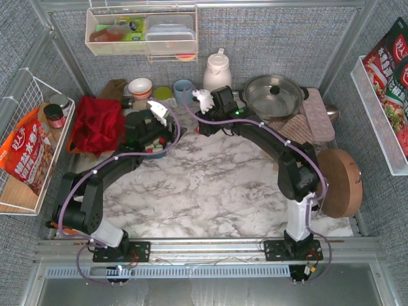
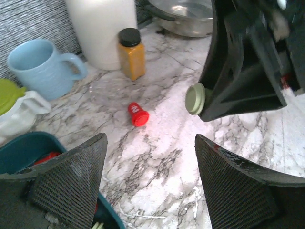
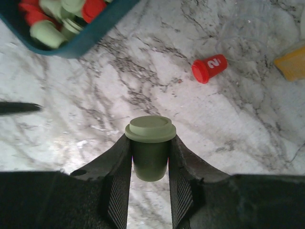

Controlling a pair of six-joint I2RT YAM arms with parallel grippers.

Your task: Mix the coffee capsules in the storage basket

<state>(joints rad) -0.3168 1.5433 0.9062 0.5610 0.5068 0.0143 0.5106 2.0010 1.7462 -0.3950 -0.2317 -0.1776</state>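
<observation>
Mint-green capsule [image 3: 150, 130] pinched in right claw [image 3: 149, 150] | left claw [image 2: 150, 157] spread wide, empty

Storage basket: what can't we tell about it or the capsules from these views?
- Right wrist: storage basket cut off by the top edge; only one corner's capsules show, so the mix is unknown.
- Left wrist: basket cut by the frame edge and hidden behind the left gripper's finger.
- Top external: left arm covers most of the basket; capsules too small to count.
- Right wrist: green capsule's gripped sides hidden by the right gripper's fingers.
</observation>
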